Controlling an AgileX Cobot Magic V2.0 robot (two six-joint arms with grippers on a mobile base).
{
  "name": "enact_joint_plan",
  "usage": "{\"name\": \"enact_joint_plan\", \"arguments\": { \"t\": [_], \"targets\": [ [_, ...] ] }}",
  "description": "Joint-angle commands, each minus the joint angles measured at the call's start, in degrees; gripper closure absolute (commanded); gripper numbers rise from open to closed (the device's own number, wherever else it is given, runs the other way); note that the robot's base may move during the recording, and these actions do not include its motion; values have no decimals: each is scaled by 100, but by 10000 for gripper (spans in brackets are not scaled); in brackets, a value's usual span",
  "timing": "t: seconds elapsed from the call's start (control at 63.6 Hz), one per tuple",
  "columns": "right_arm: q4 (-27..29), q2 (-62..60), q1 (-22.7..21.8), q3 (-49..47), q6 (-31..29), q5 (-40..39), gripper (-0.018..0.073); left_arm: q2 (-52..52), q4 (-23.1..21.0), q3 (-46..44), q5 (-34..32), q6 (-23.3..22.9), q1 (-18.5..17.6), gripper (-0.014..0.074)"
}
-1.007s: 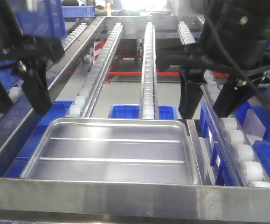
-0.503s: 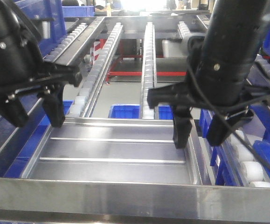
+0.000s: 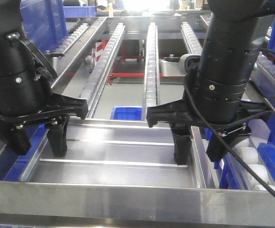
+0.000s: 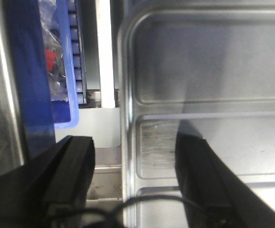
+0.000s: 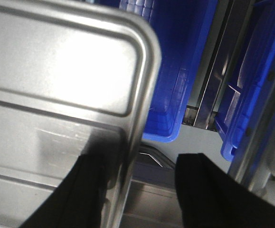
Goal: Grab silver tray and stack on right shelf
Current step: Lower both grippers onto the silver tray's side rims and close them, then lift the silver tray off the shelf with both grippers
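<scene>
On the sloping steel shelf (image 3: 137,202), just behind its shiny front bar, lies the silver tray (image 3: 123,152), flat, its long axis and 2 ribs running left to right. Rails of white wheels (image 3: 150,71) run away over a grey floor (image 3: 123,92), with blue bins (image 3: 125,113) below. The left gripper (image 3: 38,145) straddles the tray's left rim, jaws apart, 1 finger inside, 1 outside; the right gripper (image 3: 200,154) straddles the right rim likewise, not clamped

Low front view, wrist views overhead tray (image 3: 118,153)
</scene>
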Motion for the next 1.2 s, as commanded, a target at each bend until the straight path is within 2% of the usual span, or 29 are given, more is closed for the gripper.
{"name": "enact_joint_plan", "arguments": {
  "t": [0.0,0.142,0.204,0.252,0.409,0.488,0.708,0.944,1.054,1.18],
  "targets": [
    [-85,-198,-5,-148,-8,-223,115,-198,36,-162,-152,-122,35,360],
    [-85,-198,-5,-148,-8,-259,115,-198,46,-162,-140,-122,48,422],
    [-85,-198,-5,-148,-8,-261,152,-198,46,-162,-140,-122,48,451],
    [-85,-198,-5,-148,-8,-261,208,-198,46,-162,-140,-122,48,475],
    [-85,-198,-1,-148,-8,-261,526,-170,79,-162,-140,-122,48,615],
    [-85,-198,-1,-148,-8,-261,492,-156,89,-162,-140,-122,48,706],
    [-85,-288,-1,-161,-8,-232,508,-207,102,-173,-114,-122,48,690],
    [-242,-1038,-14,-167,-8,-170,503,-804,165,-488,127,-122,48,690],
    [-267,-1423,-14,-167,-8,-49,503,-1139,284,-730,386,-122,-67,689],
    [-267,-1873,-14,-167,-8,189,503,-1537,407,-996,721,-122,-382,689]
  ]
}}
